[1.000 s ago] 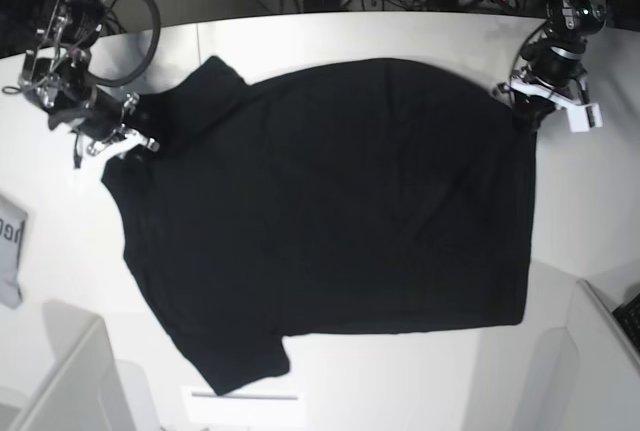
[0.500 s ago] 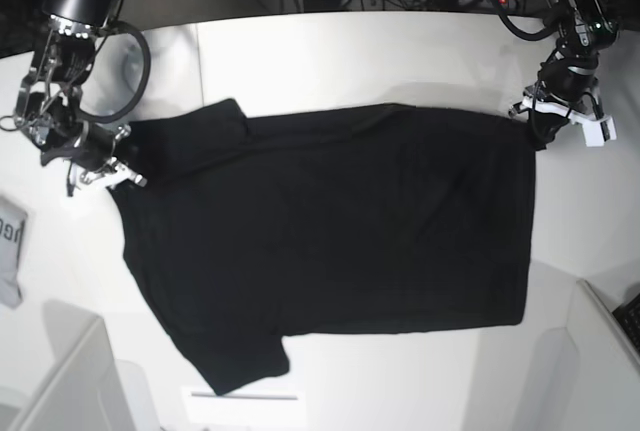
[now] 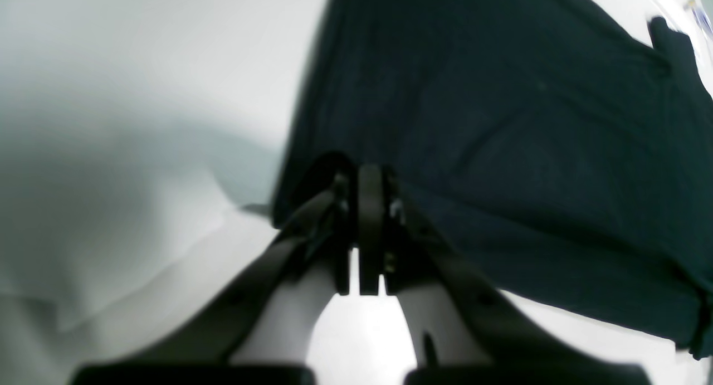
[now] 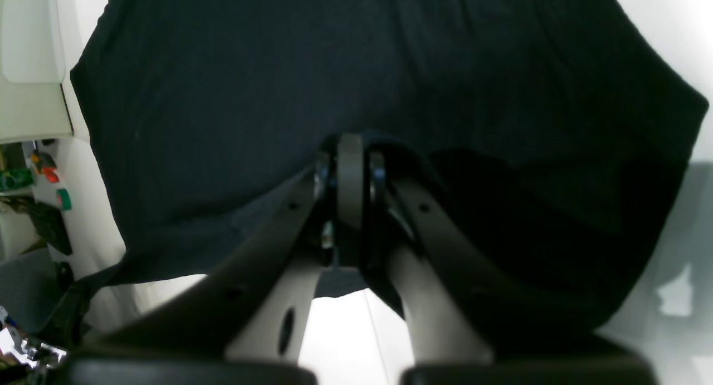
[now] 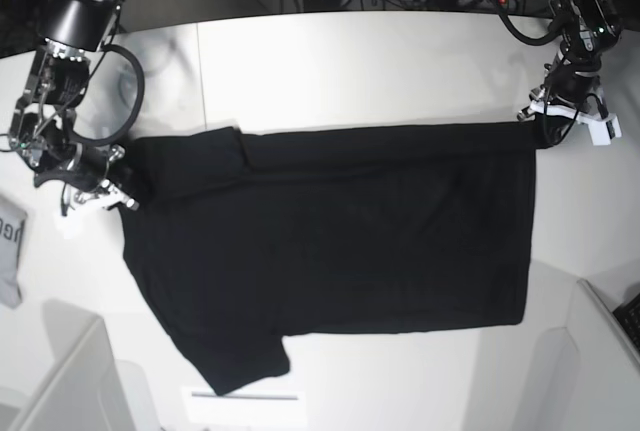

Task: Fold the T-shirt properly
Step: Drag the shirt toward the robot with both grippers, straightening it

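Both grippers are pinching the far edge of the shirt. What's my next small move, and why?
Probably lower both arms together and let go of the edge. The left gripper and right gripper are each shut on a far corner of the T-shirt, so its upper edge is taut between them, while the near hem still lies flat on the table.

Left gripper [image 5: 548,123] at upper right of the base view, jaws pressed together on the T-shirt [image 5: 340,241] edge, arm reaching in from the top corner. Right gripper [image 5: 112,183] at mid-left, likewise clamped on cloth, arm descending from upper left.
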{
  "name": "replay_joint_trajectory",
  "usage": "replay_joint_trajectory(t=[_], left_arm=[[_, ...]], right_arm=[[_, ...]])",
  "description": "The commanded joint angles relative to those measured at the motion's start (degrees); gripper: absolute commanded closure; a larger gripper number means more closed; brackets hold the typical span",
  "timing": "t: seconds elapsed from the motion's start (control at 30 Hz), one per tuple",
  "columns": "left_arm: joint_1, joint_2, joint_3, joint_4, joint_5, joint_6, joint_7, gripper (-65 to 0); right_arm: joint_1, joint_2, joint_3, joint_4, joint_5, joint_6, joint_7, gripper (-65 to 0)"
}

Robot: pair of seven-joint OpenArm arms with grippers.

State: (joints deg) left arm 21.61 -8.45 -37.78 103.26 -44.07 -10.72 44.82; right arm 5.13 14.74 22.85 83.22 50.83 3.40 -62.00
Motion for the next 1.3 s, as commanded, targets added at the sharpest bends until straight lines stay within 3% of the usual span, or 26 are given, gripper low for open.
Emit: replay_joint_trajectory(t=[0.0, 0.17, 0.47, 0.6, 0.83, 1.03, 1.27], left_arm=[[0.1, -0.6, -0.4, 1.1, -0.8, -0.3, -0.8, 0.0], [0.0, -0.6, -0.5, 1.1, -0.6, -0.3, -0.8, 0.0], [-1.1, -0.6, -0.5, 1.0, -0.6, -0.1, -0.8, 0.0], [-2.0, -0.7, -0.5, 1.0, -0.9, 2.3, -0.9, 0.0], [-3.1, -0.7, -0.4, 1.0, -0.6, 2.4, -0.8, 0.0], [-4.2, -0.8, -0.3, -0.4, -0.6, 2.4, -0.8, 0.0], [-4.5, -0.9, -0.1, -2.3, -0.6, 2.4, -0.8, 0.0]], right_arm=[[1.4, 0.9, 0.0, 1.0, 1.1, 0.0, 0.7, 0.0], [2.7, 1.0, -5.1, 0.9, 1.1, -0.1, 1.1, 0.0], [5.6, 0.6, -5.8, -3.5, -5.2, 0.1, 2.7, 0.0], [6.3, 0.9, -5.8, -3.6, -5.3, 0.2, 2.7, 0.0], [8.6, 0.6, -5.9, -7.0, -5.3, 0.3, 2.7, 0.0], [10.5, 1.0, -12.4, -7.4, -5.3, 0.3, 5.9, 0.0], [11.5, 1.0, -13.0, -12.6, -5.4, 0.2, 6.9, 0.0]])
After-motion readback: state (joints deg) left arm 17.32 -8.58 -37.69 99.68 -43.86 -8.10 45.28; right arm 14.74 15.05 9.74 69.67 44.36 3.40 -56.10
